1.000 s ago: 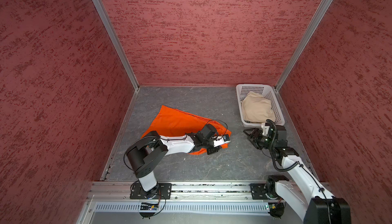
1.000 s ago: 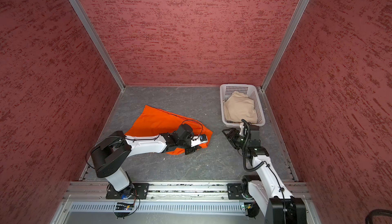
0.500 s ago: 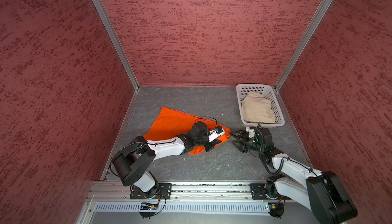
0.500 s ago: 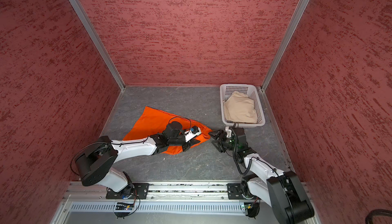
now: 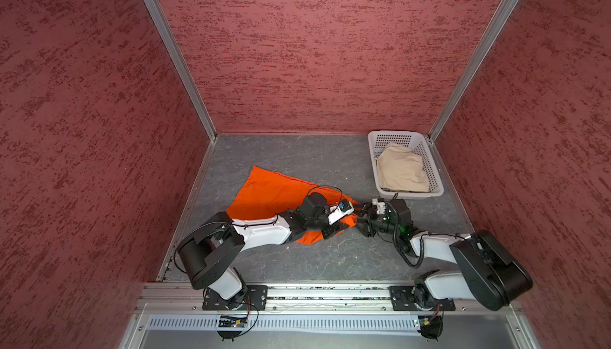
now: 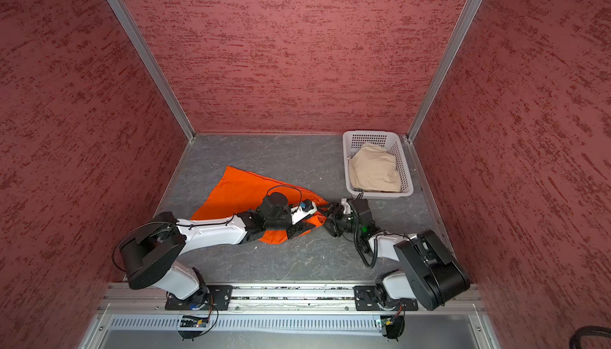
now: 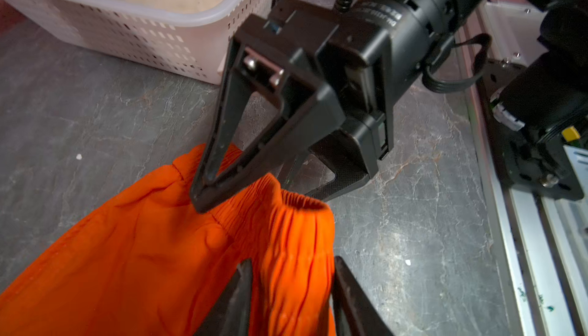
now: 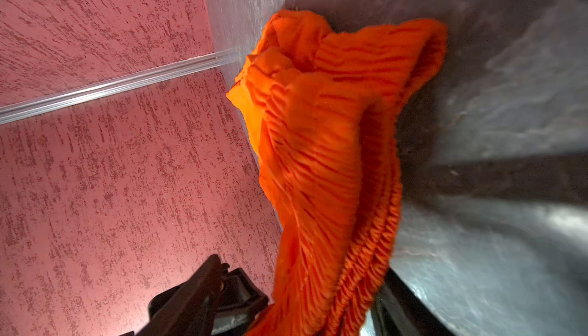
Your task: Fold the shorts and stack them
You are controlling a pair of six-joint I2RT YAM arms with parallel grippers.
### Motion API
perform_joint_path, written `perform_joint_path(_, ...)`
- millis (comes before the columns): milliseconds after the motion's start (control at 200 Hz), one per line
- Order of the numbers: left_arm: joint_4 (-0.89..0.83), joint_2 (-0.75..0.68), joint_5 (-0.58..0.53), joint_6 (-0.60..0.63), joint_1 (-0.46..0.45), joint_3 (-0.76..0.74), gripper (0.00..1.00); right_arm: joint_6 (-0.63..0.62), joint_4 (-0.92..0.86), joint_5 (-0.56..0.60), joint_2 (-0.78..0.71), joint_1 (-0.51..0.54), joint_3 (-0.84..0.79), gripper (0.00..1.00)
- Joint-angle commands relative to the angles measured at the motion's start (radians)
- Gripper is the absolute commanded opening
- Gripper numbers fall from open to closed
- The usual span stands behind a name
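Meeting low over the gray floor (image 5: 297, 155), both grippers crowd the gathered waistband (image 7: 296, 200) of the orange shorts (image 5: 271, 192). In both top views the cloth fans away from them to a pointed corner at the back left, and its left edge runs near the left wall's base.

The left gripper (image 7: 292, 299) has its two fingers apart with a fold of orange cloth filling the gap. Whether they pinch it or merely flank it cannot be told. The right gripper (image 7: 264, 191) is released: its jaws are spread wide astride the waistband edge, and one fingertip (image 7: 202, 199) touches the cloth. The right wrist view shows a clear gap between one finger and the bunched orange shorts (image 8: 318, 143).

The beige shorts (image 5: 401, 170) lie heaped in the white basket (image 5: 390, 137), which sits in the back right corner. Its near wall (image 7: 143, 32) is close behind the right gripper (image 5: 360, 218) but apart from it.

Bare floor lies between the orange cloth and the back wall. A bare strip also separates the cloth's front edge from the metal rail (image 5: 330, 292).
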Motion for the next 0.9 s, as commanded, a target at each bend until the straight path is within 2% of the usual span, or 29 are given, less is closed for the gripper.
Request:
perform_joint_path(0, -0.007, -0.011, -0.001, -0.002, -0.007, 0.02, 0.5, 0.046, 0.123, 0.034, 0.04, 0.017, 0.001, 0.67)
perform_joint_path(105, -0.024, -0.057, -0.03, -0.02, -0.001, 0.004, 0.52, 0.04, 0.143, 0.046, 0.088, 0.025, -0.006, 0.59)
perform_joint_path(225, -0.06, -0.131, -0.091, -0.097, 0.036, -0.019, 0.53, 0.019, 0.127, 0.067, 0.105, 0.035, -0.017, 0.4)
perform_joint_path(331, -0.133, -0.198, -0.153, -0.179, 0.083, -0.028, 0.53, -0.012, 0.076, 0.084, 0.093, 0.039, -0.018, 0.24)
perform_joint_path(441, -0.231, -0.263, -0.232, -0.272, 0.137, -0.029, 0.53, -0.074, -0.032, 0.09, 0.058, 0.039, 0.013, 0.15)
perform_joint_path(511, -0.288, -0.304, -0.276, -0.347, 0.187, -0.032, 0.53, -0.155, -0.198, 0.094, -0.017, 0.039, 0.062, 0.12)
perform_joint_path(696, -0.44, -0.39, -0.283, -0.557, 0.373, -0.049, 0.54, -0.437, -0.761, 0.186, -0.157, 0.032, 0.284, 0.11)
perform_joint_path(897, -0.51, -0.444, -0.249, -0.735, 0.549, -0.104, 0.55, -0.75, -1.233, 0.284, -0.116, -0.003, 0.625, 0.09)
